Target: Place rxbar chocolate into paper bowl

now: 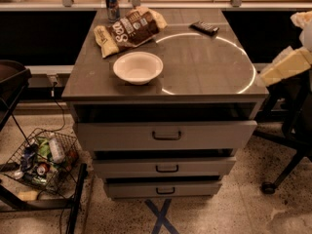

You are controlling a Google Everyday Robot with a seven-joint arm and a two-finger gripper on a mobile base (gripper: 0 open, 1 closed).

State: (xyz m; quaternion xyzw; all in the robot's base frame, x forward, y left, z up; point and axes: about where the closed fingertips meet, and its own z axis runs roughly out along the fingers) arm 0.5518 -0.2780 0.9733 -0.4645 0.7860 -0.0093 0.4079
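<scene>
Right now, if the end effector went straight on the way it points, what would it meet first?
The end effector sits at the right side of the view, pointing left and slightly down. Its line probably meets the right edge of the table first; depth is unclear.
</scene>
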